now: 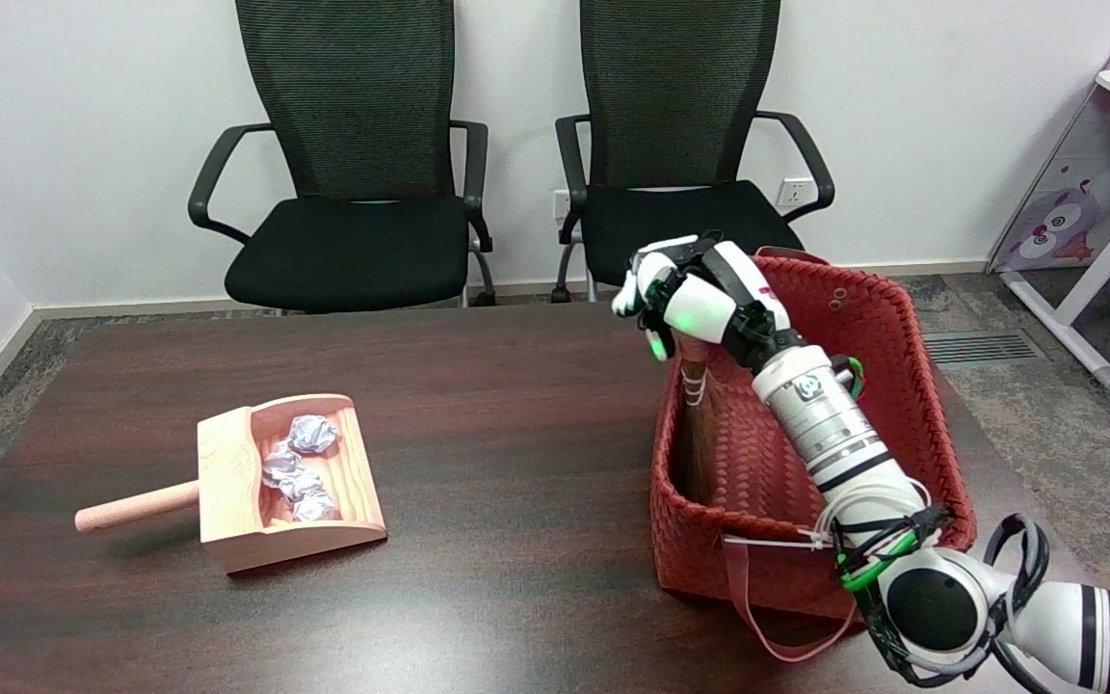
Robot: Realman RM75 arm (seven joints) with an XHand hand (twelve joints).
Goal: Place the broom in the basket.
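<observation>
While the white right arm reaches over the red woven basket [887, 318], its black-and-white hand [695, 294] is seen closed around the top of the small brown-bristled broom [700, 424], which hangs upright inside the basket against its left wall. A light load is judged here: stiff at the handle, soft and springy at the bristles, so the handle end is the place to be held. The wooden dustpan [271, 482] with crumpled paper sits well apart on the dark counter [516, 405].
</observation>
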